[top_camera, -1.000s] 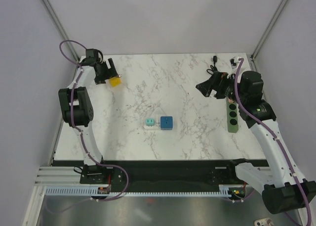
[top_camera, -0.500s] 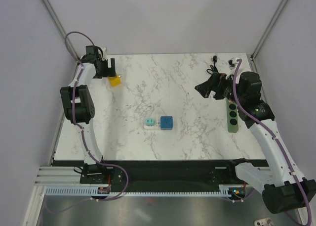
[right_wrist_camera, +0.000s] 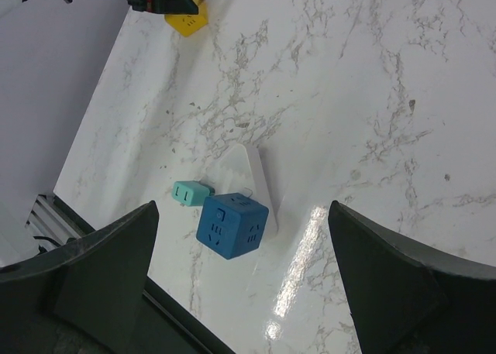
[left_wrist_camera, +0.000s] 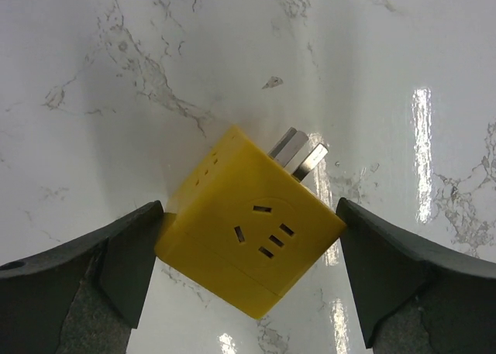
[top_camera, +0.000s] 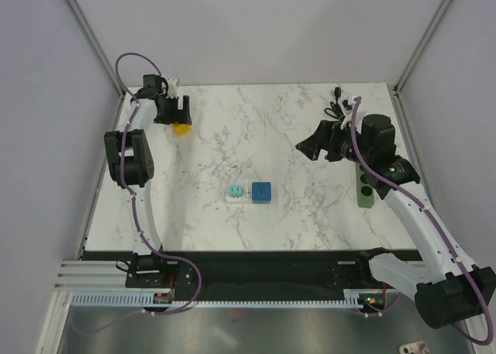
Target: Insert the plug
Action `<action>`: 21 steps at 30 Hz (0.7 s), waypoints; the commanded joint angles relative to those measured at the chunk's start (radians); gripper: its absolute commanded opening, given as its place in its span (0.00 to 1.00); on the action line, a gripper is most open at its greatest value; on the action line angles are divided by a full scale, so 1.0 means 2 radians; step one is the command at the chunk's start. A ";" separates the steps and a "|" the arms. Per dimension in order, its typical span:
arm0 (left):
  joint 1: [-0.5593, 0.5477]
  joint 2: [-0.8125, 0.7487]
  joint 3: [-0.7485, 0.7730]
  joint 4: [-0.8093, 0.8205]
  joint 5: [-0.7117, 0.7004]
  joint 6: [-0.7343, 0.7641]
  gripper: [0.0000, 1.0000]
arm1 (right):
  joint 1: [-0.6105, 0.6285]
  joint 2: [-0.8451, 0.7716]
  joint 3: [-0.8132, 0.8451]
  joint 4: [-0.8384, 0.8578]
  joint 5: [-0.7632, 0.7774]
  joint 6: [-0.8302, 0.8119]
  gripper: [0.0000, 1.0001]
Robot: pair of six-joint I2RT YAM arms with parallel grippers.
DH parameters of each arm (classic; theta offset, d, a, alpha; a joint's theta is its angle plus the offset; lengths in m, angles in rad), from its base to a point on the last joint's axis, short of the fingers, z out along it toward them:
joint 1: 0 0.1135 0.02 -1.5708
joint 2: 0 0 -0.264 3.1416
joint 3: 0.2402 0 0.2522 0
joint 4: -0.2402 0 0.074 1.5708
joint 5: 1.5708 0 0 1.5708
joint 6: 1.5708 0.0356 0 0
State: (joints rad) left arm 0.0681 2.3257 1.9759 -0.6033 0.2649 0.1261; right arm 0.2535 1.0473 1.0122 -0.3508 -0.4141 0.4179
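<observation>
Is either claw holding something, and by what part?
Nothing is held. The left gripper straddles the yellow cube, jaws open; the right gripper is open, empty.

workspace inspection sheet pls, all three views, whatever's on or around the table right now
surface: white marble table, glare patches
job's things: yellow cube plug at far left, prongs showing; green power strip at right edge
clutter: blue cube, teal adapter and white triangular piece mid-table
grippers: left claw straddles the yellow cube plug, grip unclear; right claw open, empty, above the table
cables: black cable at far right; purple arm leads
surroundings: grey walls, metal rails and a small beige object in front of the table
</observation>
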 commanded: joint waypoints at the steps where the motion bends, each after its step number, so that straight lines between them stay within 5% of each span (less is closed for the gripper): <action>1: -0.013 -0.008 0.005 -0.006 0.005 0.028 0.98 | 0.009 0.002 0.002 0.024 -0.004 -0.015 0.98; 8: -0.074 -0.057 -0.046 -0.006 -0.092 0.056 0.92 | 0.017 -0.003 0.002 0.025 -0.002 -0.016 0.98; 11: -0.083 -0.062 -0.062 -0.007 -0.100 0.060 0.79 | 0.019 -0.013 -0.003 0.024 0.001 -0.016 0.98; 15: -0.087 -0.065 -0.070 -0.011 -0.090 0.037 0.35 | 0.020 -0.020 -0.005 0.022 0.008 -0.019 0.98; 21: -0.101 -0.093 -0.082 -0.022 -0.072 -0.006 0.21 | 0.019 -0.030 -0.003 0.014 0.009 -0.019 0.98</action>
State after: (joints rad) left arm -0.1246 2.2200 1.8164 -0.6159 0.1150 0.1734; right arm 0.2890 1.0142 1.0039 -0.3450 -0.4038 0.3962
